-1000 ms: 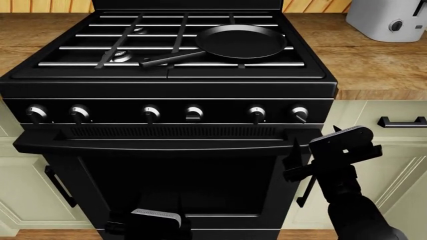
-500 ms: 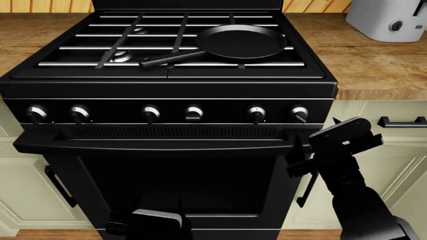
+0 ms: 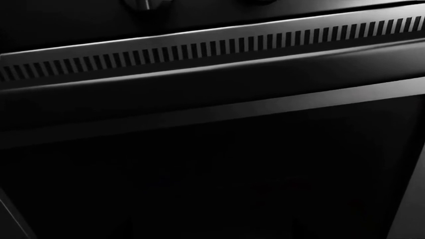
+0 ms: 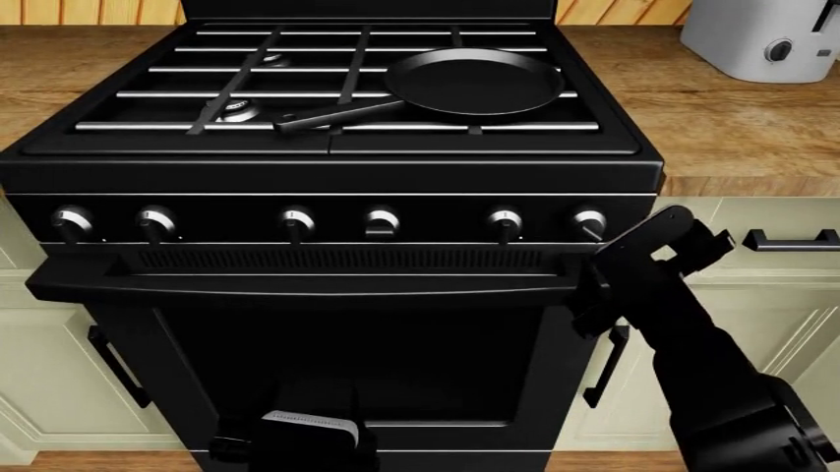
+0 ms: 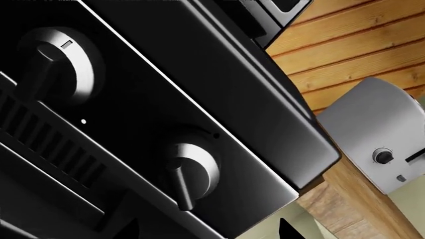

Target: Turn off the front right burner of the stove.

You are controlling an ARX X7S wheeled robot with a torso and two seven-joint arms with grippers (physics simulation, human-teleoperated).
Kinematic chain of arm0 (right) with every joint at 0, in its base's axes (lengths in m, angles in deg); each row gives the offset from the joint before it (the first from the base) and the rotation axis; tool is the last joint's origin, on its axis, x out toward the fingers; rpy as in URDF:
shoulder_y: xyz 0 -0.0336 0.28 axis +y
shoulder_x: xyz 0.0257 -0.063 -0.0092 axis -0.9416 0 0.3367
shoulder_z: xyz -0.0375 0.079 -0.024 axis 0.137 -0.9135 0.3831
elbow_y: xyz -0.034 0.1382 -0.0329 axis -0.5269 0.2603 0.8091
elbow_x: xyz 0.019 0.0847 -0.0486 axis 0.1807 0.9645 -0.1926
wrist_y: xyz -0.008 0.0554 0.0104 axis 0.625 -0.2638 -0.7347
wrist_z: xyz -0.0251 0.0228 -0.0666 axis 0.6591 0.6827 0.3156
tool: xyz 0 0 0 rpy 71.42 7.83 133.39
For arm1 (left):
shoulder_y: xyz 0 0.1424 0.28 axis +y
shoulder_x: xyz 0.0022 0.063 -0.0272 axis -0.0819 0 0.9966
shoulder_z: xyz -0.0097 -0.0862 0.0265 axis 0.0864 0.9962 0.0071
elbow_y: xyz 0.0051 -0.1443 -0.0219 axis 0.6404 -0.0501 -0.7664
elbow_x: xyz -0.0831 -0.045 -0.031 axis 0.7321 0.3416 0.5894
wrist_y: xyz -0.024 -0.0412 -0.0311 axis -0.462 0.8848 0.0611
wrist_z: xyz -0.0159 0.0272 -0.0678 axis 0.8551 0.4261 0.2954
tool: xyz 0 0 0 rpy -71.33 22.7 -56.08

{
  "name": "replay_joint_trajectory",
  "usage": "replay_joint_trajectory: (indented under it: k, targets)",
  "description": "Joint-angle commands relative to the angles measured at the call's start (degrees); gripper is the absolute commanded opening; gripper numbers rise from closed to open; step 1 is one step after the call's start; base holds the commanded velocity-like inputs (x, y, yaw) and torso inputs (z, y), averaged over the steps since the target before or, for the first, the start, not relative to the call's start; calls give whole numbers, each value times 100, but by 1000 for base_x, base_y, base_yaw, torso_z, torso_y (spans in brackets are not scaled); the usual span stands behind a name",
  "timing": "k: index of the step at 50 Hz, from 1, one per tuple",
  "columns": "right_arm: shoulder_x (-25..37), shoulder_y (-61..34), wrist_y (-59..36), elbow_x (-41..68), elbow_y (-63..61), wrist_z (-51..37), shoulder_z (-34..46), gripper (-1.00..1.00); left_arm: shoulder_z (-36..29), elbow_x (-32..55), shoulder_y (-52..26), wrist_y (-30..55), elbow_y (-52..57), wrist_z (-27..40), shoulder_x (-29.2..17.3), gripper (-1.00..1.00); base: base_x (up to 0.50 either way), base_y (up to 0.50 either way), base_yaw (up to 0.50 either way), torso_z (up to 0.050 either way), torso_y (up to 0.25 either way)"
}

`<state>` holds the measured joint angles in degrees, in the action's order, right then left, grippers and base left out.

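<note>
The glossy black stove (image 4: 329, 177) fills the head view, with six silver-faced knobs in a row on its front panel. The rightmost knob (image 4: 591, 223) shows in the right wrist view (image 5: 189, 172) with its pointer turned off vertical; its neighbour (image 5: 56, 59) is beside it. My right gripper (image 4: 617, 261) is just below and right of the rightmost knob, apart from it. Its two dark fingertips stand wide apart at the right wrist view's edge (image 5: 209, 231), so it is open and empty. My left gripper (image 4: 302, 428) hangs low before the oven door; its jaws are hidden.
A black frying pan (image 4: 473, 82) sits on the right side of the grates. A grey toaster (image 4: 761, 34) stands on the wooden counter at the right. Cream cabinets with a black handle (image 4: 788, 239) flank the stove. The left wrist view shows only the vent slots (image 3: 199, 50), dark oven door and the lower parts of two knobs.
My right gripper has risen and moved left toward the rightmost knob, tilting as it went. The left arm and the knobs have not moved.
</note>
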<state>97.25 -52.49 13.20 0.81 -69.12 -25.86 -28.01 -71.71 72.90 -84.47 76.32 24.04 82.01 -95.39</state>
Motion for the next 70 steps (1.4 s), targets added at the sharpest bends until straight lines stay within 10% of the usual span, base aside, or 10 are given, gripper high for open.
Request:
replay_joint_trajectory:
  k: [1, 70]
  targets:
    - [77, -487, 304, -231, 723, 159, 334, 100, -36, 21, -37, -20, -84, 34, -14, 100, 0, 0, 0, 0, 0]
    - [-382, -2171, 1378, -864, 3509, 430, 1372, 100, -249, 201, -96, -40, -132, 151, -142, 100, 16, 2, 13, -1, 0]
